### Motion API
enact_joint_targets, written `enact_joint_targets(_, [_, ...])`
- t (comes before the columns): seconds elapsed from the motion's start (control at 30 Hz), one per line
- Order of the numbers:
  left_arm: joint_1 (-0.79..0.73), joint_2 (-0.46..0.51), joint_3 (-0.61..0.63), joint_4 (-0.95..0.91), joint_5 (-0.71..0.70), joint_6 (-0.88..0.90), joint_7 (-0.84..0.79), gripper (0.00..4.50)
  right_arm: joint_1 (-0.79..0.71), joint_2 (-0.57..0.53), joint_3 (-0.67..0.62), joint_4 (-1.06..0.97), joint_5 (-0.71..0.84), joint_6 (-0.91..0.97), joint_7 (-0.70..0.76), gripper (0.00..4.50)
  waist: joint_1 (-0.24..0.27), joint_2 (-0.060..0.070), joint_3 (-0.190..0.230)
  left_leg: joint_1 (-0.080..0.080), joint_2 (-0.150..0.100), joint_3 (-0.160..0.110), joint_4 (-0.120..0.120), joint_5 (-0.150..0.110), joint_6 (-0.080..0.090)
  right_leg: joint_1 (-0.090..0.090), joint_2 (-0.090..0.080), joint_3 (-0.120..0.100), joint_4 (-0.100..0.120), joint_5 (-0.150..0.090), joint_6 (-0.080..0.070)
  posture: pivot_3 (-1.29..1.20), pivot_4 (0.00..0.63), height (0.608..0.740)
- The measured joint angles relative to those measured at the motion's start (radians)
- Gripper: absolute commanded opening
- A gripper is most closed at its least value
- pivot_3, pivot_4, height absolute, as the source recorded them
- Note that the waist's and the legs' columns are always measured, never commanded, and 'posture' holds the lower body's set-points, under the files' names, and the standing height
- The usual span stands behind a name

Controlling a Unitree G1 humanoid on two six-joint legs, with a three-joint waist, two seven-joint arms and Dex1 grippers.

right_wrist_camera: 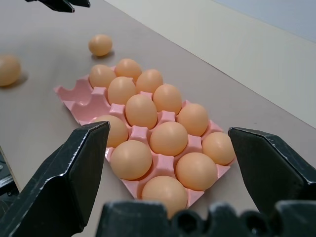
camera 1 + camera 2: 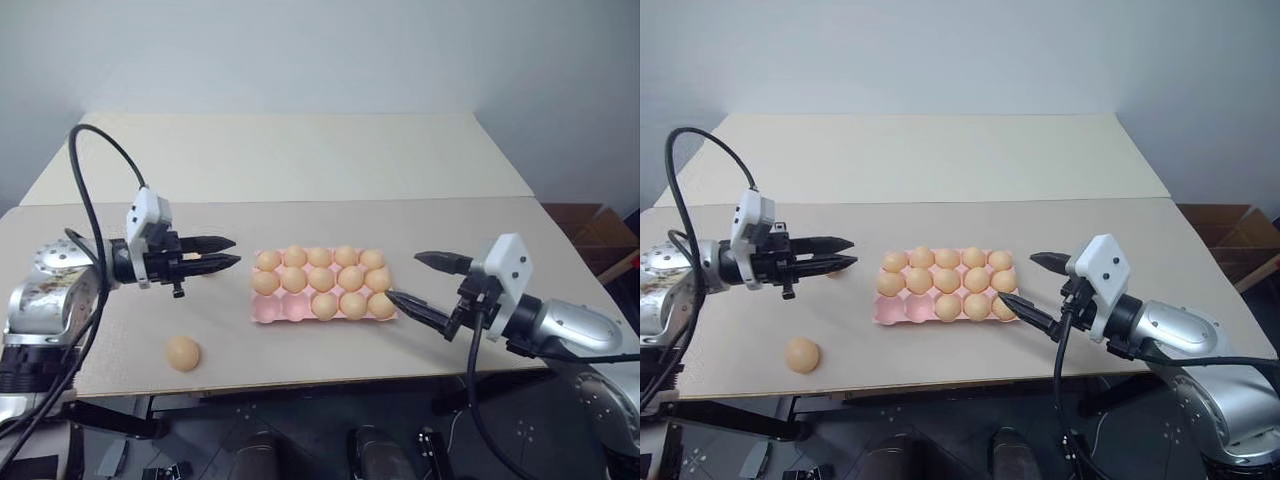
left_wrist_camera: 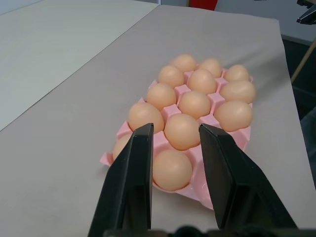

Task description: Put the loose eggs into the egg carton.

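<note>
Egg carton (image 2: 268, 313) is sitting mid-table (image 2: 300, 170), long axis running left-right, two near-left cups empty. You're hovering left gripper (image 2: 237, 250) just off its left end, fingers closed down, holding nothing. Right gripper (image 2: 406, 277) is waiting spread wide and empty at right end. Next, I reckon: open left, pull back leftward; near loose egg's axis is hard to call. Second loose egg (image 1: 100, 44) is lying beyond.

Smooth, softly sheened eggs (image 1: 140, 110) sit in the egg carton (image 1: 81, 102) of matt pink moulded plastic-looking material, which lies on a matt beige tabletop (image 2: 330, 160) like paperboard, beside each gripper's matt black fingers (image 3: 129, 178).
</note>
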Motion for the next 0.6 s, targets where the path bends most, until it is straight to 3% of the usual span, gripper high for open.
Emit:
enact_joint_targets(0.37, [0.107, 0.096, 0.166, -0.059, -0.071, 0.034, -0.009, 1.54, 0.009, 0.000, -0.004, -0.012, 0.010, 0.000, 0.004, 4.50, -0.001, 0.000, 0.000, 0.001, 0.000, 0.001, 0.000, 0.000, 0.000, 0.000, -0.001, 0.000, 0.000, 0.000, 0.000, 0.00, 0.150, 0.740])
enact_joint_targets(0.6, [0.240, 0.186, 0.292, -0.085, -0.150, 0.150, -0.050, 3.73, 0.017, -0.003, -0.007, -0.018, 0.019, 0.000, 0.008, 4.50, 0.002, 0.000, 0.000, 0.001, 0.000, 0.001, 0.000, 0.000, 0.000, 0.000, -0.001, 0.000, 0.001, 0.000, 0.000, 0.00, 0.150, 0.740])
